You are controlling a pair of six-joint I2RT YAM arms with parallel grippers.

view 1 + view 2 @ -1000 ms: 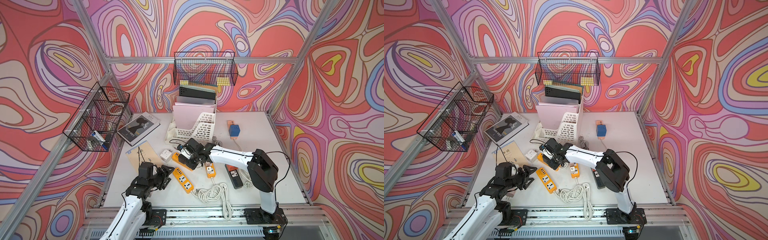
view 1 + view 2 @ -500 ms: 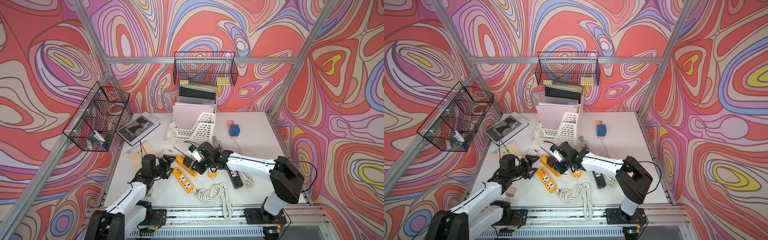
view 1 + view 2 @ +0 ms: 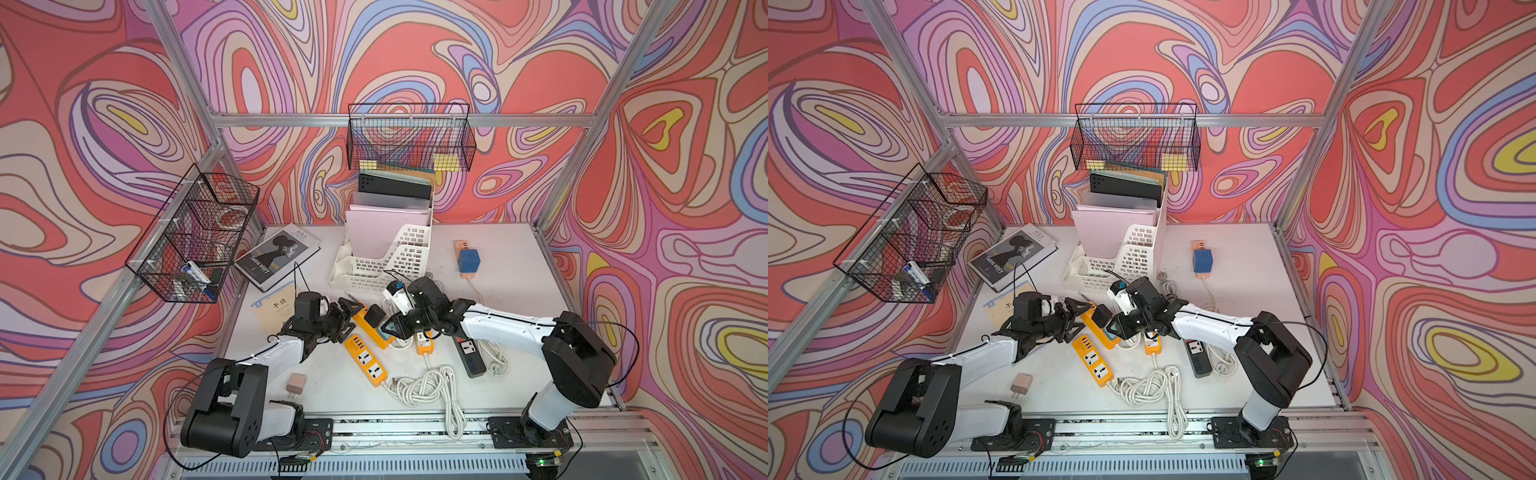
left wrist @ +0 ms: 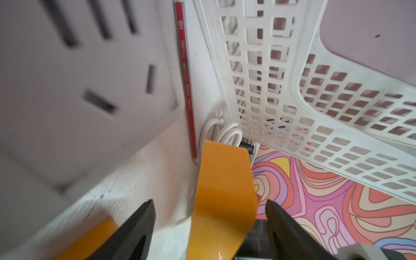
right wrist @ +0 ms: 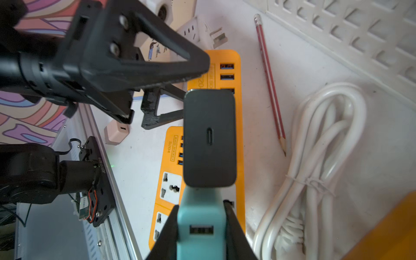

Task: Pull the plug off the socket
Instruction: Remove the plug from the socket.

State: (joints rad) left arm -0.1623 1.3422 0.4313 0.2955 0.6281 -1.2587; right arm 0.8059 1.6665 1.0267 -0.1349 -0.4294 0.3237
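Observation:
An orange socket strip (image 3: 362, 321) lies mid-table in both top views, with a black adapter (image 3: 376, 316) and a teal plug (image 3: 387, 328) standing on it side by side. My right gripper (image 5: 201, 208) is shut on the teal plug (image 5: 200, 227), one finger on each side. Whether the plug's pins are still in the socket is hidden. My left gripper (image 4: 209, 202) is open and straddles the strip's other end (image 4: 222, 193), with gaps on both sides. From above, the left gripper (image 3: 1077, 318) meets that end of the strip (image 3: 1090, 322).
A second orange strip (image 3: 365, 362) with a coiled white cord (image 3: 419, 386) lies nearer the front. Around them are a small orange socket (image 3: 424, 345), a black strip (image 3: 469, 358), a pink adapter (image 3: 296, 382), a red pencil (image 5: 270, 85) and the white file basket (image 3: 386, 264).
My left gripper has reached forward and come around the end of the orange strip. The right arm has swung its elbow to the right, still gripping the teal plug.

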